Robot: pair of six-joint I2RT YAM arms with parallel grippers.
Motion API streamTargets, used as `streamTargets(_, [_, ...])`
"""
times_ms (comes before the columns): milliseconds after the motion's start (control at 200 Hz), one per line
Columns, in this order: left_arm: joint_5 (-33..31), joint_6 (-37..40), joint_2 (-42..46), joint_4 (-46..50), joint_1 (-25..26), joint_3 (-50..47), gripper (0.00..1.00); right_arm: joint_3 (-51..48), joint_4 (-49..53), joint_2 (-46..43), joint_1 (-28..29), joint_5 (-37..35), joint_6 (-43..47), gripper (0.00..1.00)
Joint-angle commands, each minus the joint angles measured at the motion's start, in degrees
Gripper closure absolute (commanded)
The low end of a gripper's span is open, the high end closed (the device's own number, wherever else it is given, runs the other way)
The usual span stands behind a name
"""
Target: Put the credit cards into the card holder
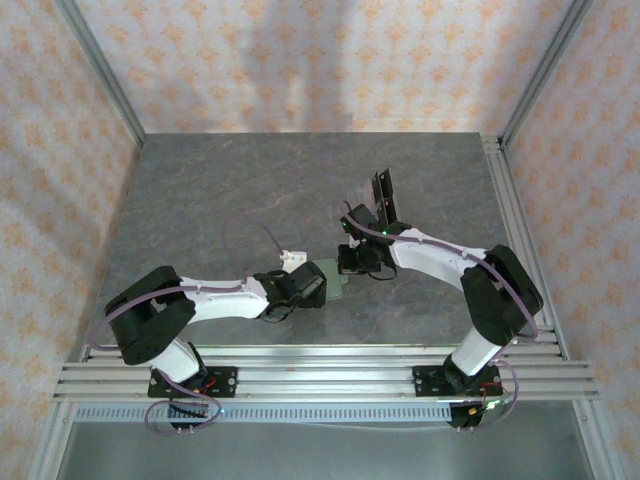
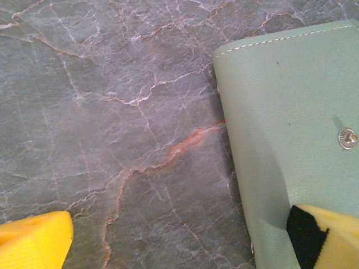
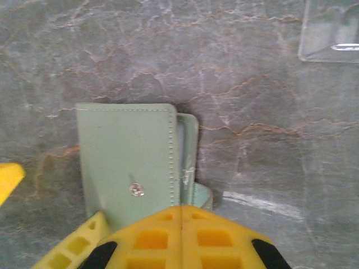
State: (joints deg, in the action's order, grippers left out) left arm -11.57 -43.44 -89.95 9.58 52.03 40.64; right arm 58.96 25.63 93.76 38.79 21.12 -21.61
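Note:
The sage-green card holder (image 1: 337, 284) lies flat on the grey stone table between the two grippers, its snap stud (image 3: 136, 190) facing up and its rounded tab (image 3: 203, 194) at one side. My left gripper (image 2: 185, 246) is open; one yellow finger (image 2: 331, 235) rests over the card holder's (image 2: 291, 140) corner and the other stands off it on bare table. My right gripper (image 3: 182, 232) is shut, its fingertips pressed together at the right edge of the card holder (image 3: 126, 157); nothing shows between them. Black credit cards (image 1: 383, 193) stand upright behind the right gripper.
A clear plastic stand (image 3: 331, 31) sits on the table a little beyond the card holder. Metal rails (image 1: 320, 365) run along the near edge and the right side, and patterned walls close in the table on three sides.

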Motion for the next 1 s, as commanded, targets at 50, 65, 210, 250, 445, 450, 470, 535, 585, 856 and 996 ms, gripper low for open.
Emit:
streamTargets(50, [-0.4, -0.5, -1.8, 2.4, 0.1, -1.9, 0.0, -0.9, -2.5, -1.4, -0.3, 2.4, -2.1, 1.0])
streamTargets(65, [-0.4, -0.5, -1.8, 2.5, 0.1, -1.9, 0.0, -0.9, -2.4, -1.4, -0.3, 2.2, -2.0, 1.0])
streamTargets(210, [-0.5, -0.5, -1.7, 2.5, 0.1, -1.8, 0.0, -0.9, -0.1, -2.0, -0.3, -1.5, -0.7, 0.85])
streamTargets(250, [-0.4, -0.5, -1.8, 2.4, 0.1, -1.9, 0.0, -0.8, 0.7, -2.1, -0.3, -2.3, -0.2, 0.83])
streamTargets(445, [-0.4, -0.4, -2.0, 2.3, 0.1, -1.6, 0.0, -1.0, 2.7, -3.3, -0.3, -4.8, 1.1, 0.8])
streamTargets(450, [-0.4, -0.4, -2.0, 2.3, 0.1, -1.6, 0.0, -1.0, 2.8, -3.2, -0.3, -4.9, 1.1, 0.8])
streamTargets(470, [-0.5, -0.4, -2.0, 2.3, 0.1, -1.6, 0.0, -1.0, 2.9, -3.3, -0.3, -5.0, 1.1, 0.8])
streamTargets(535, [-0.4, -0.4, -2.0, 2.4, 0.1, -1.6, 0.0, -1.0, 3.3, -3.4, -0.3, -5.3, 1.3, 0.79])
streamTargets(585, [-0.4, -0.5, -2.0, 2.4, 0.0, -1.6, 0.0, -1.0, 3.5, -3.3, -0.3, -5.6, 1.4, 0.78])
streamTargets(856, [-0.5, -0.4, -1.7, 2.7, 0.1, -1.6, 0.0, -1.5, 3.6, -2.6, -0.3, -5.7, 1.8, 0.78])
streamTargets(996, [-0.6, -0.4, -1.6, 2.7, 0.1, -1.5, 0.0, -1.3, 3.3, -2.1, -0.3, -5.3, 1.7, 0.77])
